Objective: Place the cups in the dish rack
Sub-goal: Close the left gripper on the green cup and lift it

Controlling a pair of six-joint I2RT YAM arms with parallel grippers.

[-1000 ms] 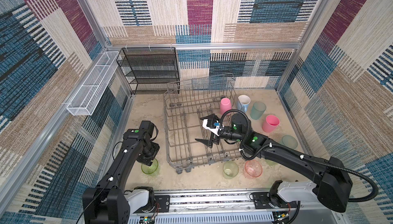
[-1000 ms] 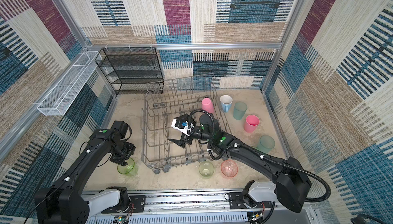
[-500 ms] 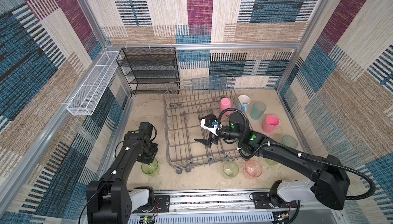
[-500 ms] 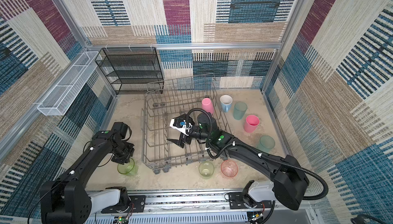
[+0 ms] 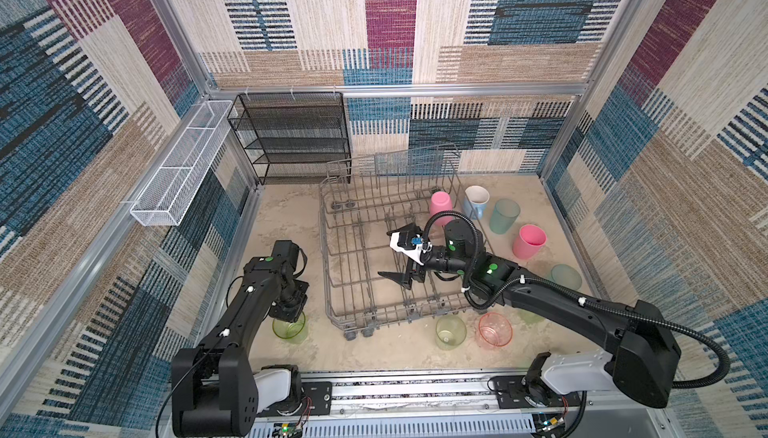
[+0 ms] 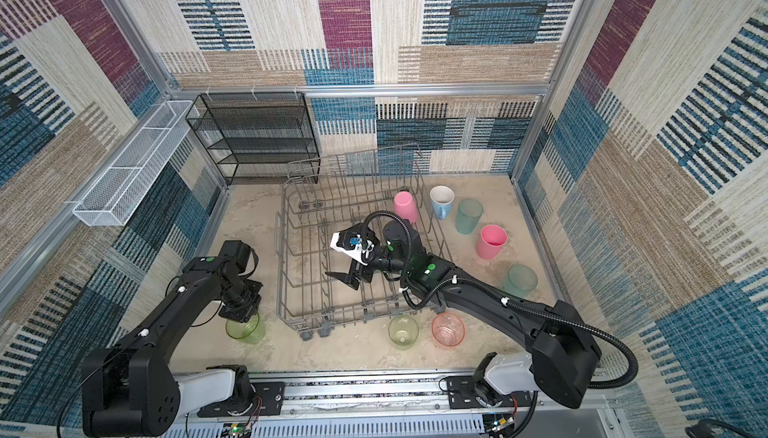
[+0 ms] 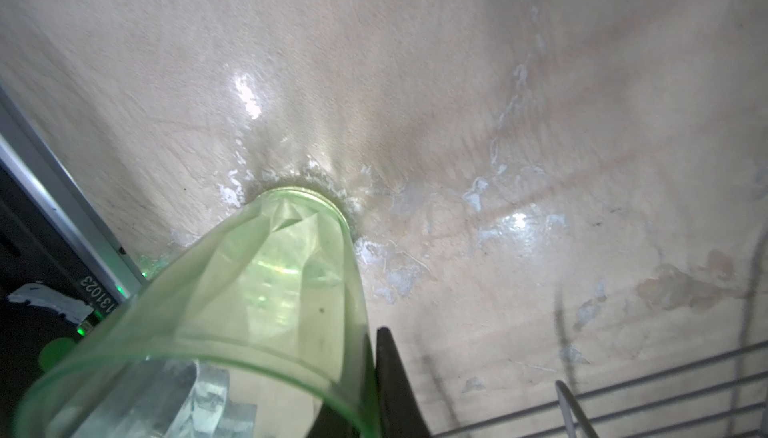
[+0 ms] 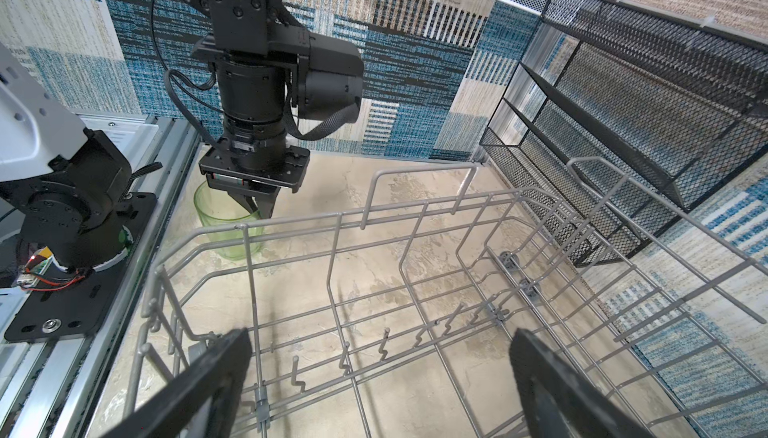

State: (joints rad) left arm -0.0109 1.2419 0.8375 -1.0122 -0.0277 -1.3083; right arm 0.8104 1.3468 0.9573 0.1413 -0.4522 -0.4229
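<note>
Now the left tool (image 8: 255, 207), clamped on the yellow-green cup (image 5: 293, 330) rim below it, should lift straight before crossing to the dish rack (image 5: 361, 244) alongside; right tool (image 8: 380, 344) gapes empty over that rack.

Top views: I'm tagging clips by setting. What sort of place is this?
Likely a robot test cell, not a kitchen: patterned walls on an aluminium frame, two arms on a base rail, a dish rack and loose cups on the tabletop.
</note>
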